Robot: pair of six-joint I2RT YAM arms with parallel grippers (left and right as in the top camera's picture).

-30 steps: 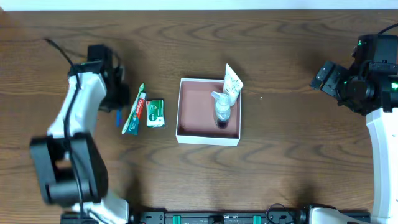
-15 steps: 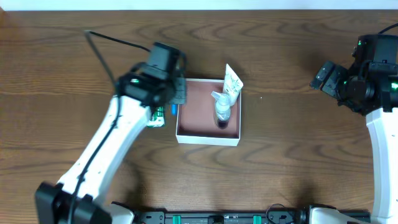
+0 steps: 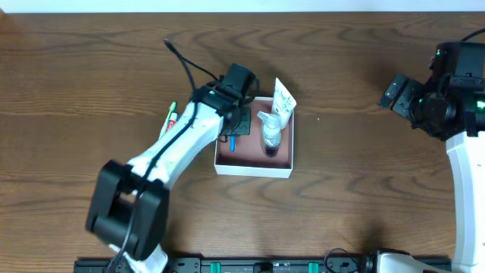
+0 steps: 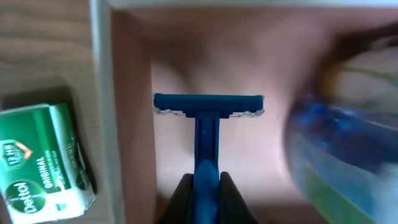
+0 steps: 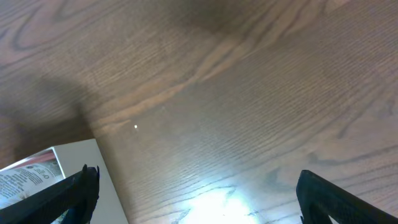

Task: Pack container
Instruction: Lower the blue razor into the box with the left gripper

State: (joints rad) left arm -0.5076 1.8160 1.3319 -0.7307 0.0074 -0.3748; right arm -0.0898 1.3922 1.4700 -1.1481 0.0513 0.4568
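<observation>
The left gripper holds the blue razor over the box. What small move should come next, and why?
Probably lower a little and open the left gripper. It is shut on the blue razor, which is over bare floor inside the container, apart from the bottle, so it should land free.

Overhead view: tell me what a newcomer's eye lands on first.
The left claw, shut on a blue plastic razor, hangs over the square white-walled container with reddish-brown floor at mid-frame. At its right side are a clear bottle and a white tube; a green soap box sits outside its left wall.
</observation>
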